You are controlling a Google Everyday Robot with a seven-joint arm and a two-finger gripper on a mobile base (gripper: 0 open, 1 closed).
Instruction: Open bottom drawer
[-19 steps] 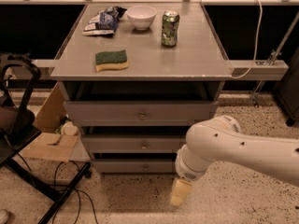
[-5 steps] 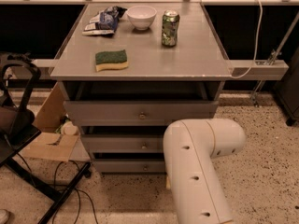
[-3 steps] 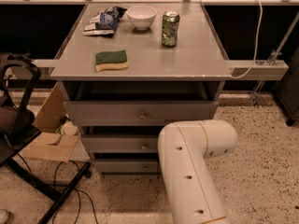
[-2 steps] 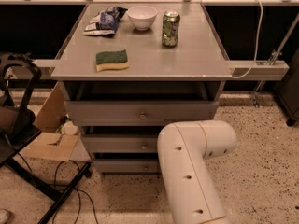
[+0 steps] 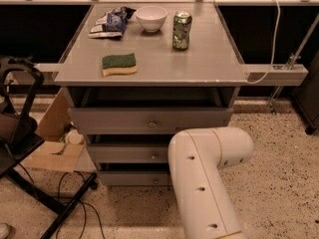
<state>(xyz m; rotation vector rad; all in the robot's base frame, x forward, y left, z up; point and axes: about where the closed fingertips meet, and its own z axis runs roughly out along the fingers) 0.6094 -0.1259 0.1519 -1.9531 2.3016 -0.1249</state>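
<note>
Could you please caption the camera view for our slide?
Robot arm bent in front of the closed bottom drawer; gripper hidden behind the arm.

The bottom drawer [image 5: 130, 178] is seen as a narrow, flat grey front, lowest of three beneath the desk's [image 5: 199, 68] front edge. It is set back under the drawer above, and its right part is hidden by the arm [image 5: 204, 183]. The gripper is out of view.

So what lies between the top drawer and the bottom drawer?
Only the middle drawer, in the camera view; the white arm hides its right end. The gripper is out of view.
</note>
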